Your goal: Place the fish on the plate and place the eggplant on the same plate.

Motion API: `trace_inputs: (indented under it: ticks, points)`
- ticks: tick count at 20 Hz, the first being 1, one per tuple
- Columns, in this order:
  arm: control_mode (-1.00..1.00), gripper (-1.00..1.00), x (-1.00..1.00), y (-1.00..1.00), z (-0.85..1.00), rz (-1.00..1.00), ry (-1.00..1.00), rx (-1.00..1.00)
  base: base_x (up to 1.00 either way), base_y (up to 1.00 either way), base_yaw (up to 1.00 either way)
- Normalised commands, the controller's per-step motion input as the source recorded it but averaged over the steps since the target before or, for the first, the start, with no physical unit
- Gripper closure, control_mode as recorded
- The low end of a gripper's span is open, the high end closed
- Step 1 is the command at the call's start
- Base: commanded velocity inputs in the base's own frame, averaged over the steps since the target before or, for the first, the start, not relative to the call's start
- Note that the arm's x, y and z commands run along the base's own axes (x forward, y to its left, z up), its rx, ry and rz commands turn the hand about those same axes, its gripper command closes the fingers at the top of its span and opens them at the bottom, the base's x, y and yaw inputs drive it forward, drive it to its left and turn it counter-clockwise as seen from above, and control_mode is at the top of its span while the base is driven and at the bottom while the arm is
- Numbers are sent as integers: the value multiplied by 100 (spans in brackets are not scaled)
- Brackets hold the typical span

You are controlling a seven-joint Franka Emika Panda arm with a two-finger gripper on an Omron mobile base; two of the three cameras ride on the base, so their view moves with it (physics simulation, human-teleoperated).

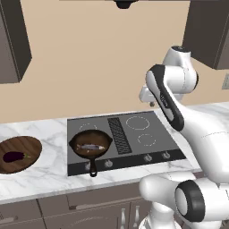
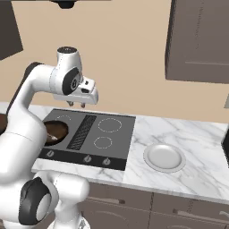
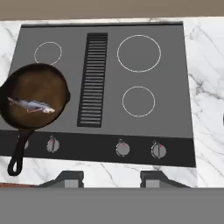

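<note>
Hovering high above the dark grey cooktop, my two-finger gripper carries nothing and its jaws sit wide open — so I judge I have no need to spread them before I descend. The slender silvery-grey fish lies flat in the round dark brown skillet on the front left burner, roughly along the pan's width, well apart from my fingertips. To take it cleanly I should travel left over the pan, turn the hand so the fingers straddle the narrow body across its length, and come straight down clear of the skillet's raised wall and its long handle.

The fish looks thin, smooth and probably slippery, so a grip at mid-body seems safest. The small round pale-grey plate with its raised rim rests on the white veined marble counter to the right of the cooktop — a long carry across the burners. The glossy dark purple oval eggplant sits on a round dark wooden board far left, rounded and likely to roll if nudged.
</note>
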Motion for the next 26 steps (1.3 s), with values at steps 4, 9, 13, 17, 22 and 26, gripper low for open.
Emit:
trace_inputs:
  ticks: [4,9,13,17,22,26]
  points:
    - [-100,-100,0,27,0,0,0,0,0,0,0]
    - [-100,-100,0,90,-6,11,-4,-2,0,0,0]
    - [-100,-100,5,93,-27,40,3,-13,0,0,0]
    - [-100,-100,4,49,-52,46,13,-18,0,0,0]
    - [-100,-100,17,24,-50,26,25,-23,0,0,0]
    - [-100,-100,19,65,-57,23,10,-12,0,0,0]
